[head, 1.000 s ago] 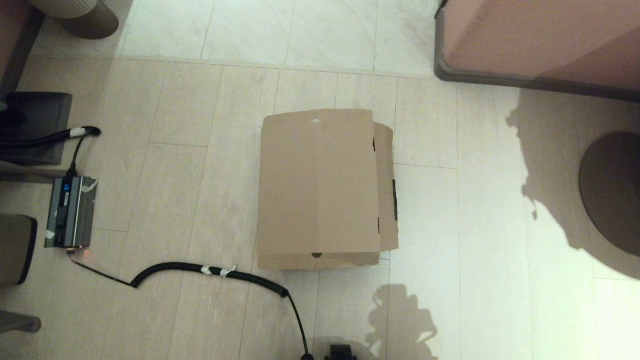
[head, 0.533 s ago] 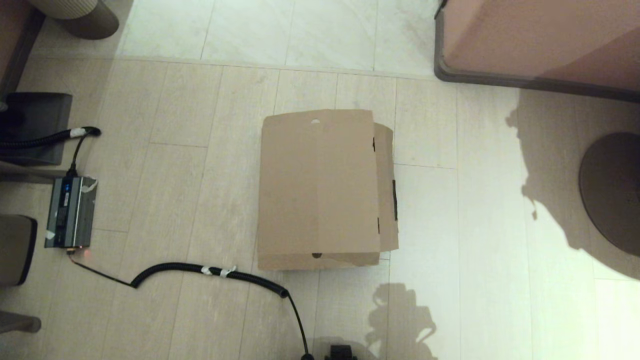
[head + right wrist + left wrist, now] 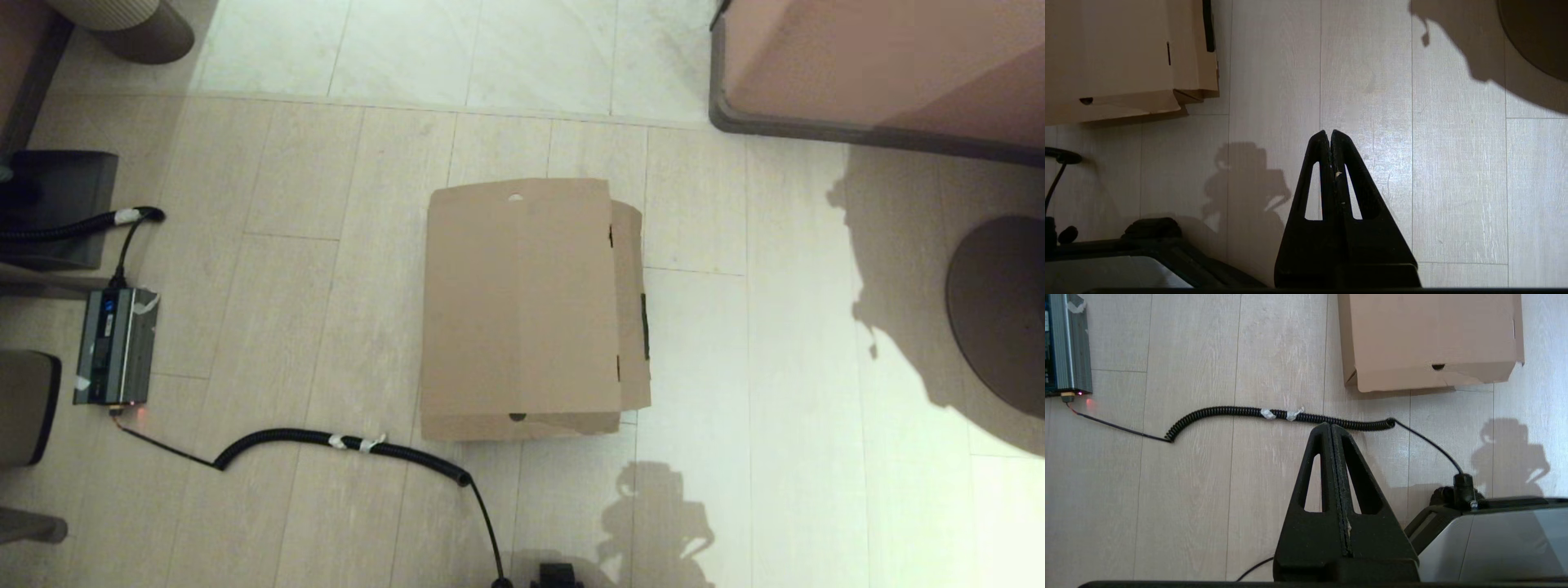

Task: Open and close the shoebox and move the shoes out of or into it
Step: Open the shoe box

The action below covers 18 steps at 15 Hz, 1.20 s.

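One closed shoebox (image 3: 522, 306), long axis running away from robot.

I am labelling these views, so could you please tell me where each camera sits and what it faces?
Head: high, looking down at the closed shoebox; no arms show.
Left wrist: behind the shut left gripper, facing floor, coiled cable.
Right wrist: behind the shut right gripper, facing bare floor.
All three share the shoebox.
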{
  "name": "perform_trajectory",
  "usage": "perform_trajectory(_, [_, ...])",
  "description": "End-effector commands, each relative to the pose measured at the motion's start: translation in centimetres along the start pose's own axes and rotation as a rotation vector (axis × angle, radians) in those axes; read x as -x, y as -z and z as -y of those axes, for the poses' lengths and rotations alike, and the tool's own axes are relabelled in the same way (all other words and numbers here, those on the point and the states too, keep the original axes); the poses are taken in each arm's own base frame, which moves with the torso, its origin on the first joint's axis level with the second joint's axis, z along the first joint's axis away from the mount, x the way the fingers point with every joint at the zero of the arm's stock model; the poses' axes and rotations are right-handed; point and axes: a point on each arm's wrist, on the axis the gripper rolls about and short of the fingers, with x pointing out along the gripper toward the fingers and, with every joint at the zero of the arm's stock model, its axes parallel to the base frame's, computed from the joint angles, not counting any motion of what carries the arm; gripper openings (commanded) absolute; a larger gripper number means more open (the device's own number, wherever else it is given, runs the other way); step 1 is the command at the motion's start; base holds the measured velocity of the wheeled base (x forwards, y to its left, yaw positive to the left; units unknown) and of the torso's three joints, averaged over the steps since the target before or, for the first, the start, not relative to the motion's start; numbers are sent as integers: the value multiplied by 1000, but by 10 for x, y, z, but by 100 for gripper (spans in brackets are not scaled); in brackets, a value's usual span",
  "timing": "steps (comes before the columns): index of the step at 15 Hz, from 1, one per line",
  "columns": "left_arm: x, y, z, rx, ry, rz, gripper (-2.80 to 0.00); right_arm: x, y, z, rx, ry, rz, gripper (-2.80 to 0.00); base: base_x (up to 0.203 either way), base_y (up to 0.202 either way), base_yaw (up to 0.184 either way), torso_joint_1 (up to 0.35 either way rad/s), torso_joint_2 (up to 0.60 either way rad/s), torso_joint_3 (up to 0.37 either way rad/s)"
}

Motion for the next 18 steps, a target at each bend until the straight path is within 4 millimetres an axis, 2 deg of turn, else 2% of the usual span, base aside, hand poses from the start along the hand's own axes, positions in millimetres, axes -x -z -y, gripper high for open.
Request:
perform_trajectory(1, [-2, -14, 0, 2, 17, -23, -280, -6, -7, -1, -7, -6, -70, -280, 0, 0, 0, 0, 0, 0])
perform_trajectory(2, [-7, -27, 1, 23, 38, -60, -280, -10, -25, -4, -47, -28, -78, -280, 0, 0, 0, 0, 0, 0])
perform_trajectory(3, [-16, -45, 2, 71, 70, -116, -280, -18, -53, -7, -114, -55, -92, -280, 0, 0, 0, 0, 0, 0])
perform_trajectory(4, [-30, -63, 3, 134, 104, -179, -280, -33, -78, -11, -189, -76, -132, -280, 0, 0, 0, 0, 0, 0])
perform_trajectory(5, [-47, -78, 3, 199, 123, -241, -280, -51, -94, -14, -252, -87, -190, -280, 0, 0, 0, 0, 0, 0])
perform_trajectory(6, [-69, -92, 4, 275, 134, -316, -280, -78, -104, -17, -309, -89, -265, -280, 0, 0, 0, 0, 0, 0])
perform_trajectory(8, [-110, -107, 6, 387, 146, -415, -280, -133, -106, -21, -378, -89, -349, -280, 0, 0, 0, 0, 0, 0])
perform_trajectory(10, [-149, -114, 7, 467, 176, -434, -280, -196, -94, -24, -420, -95, -362, -280, 0, 0, 0, 0, 0, 0])
perform_trajectory(13, [-191, -121, 8, 533, 214, -396, -280, -278, -55, -24, -454, -88, -350, -280, 0, 0, 0, 0, 0, 0])
perform_trajectory(16, [-198, -121, 10, 582, 271, -415, -280, -335, -11, -27, -467, -106, -304, -280, 0, 0, 0, 0, 0, 0])
perform_trajectory(18, [-194, -125, 13, 622, 289, -411, -280, -361, 15, -44, -468, -169, -264, -280, 0, 0, 0, 0, 0, 0])
